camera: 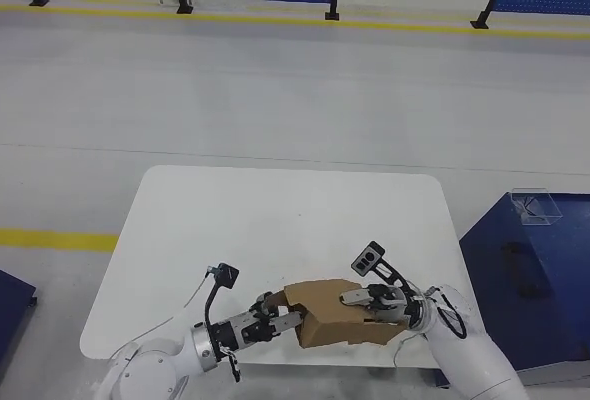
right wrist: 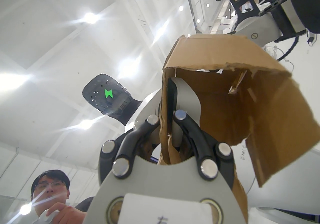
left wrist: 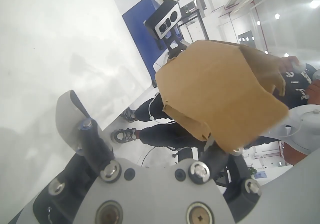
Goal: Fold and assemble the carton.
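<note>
The brown cardboard carton point(camera: 327, 312), partly folded and open at one end, sits between the two grippers at the near edge of the white rounded table point(camera: 275, 210). The right gripper point(right wrist: 167, 99) pinches one carton wall, with one finger point(right wrist: 183, 94) inside. The left gripper point(camera: 278, 323) is spread wide: one finger point(left wrist: 215, 152) touches the carton's corner, and the other point(left wrist: 68, 109) is well apart from it.

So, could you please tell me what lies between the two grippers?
The carton, in the top view: left gripper at one end, right gripper at the other.
</note>
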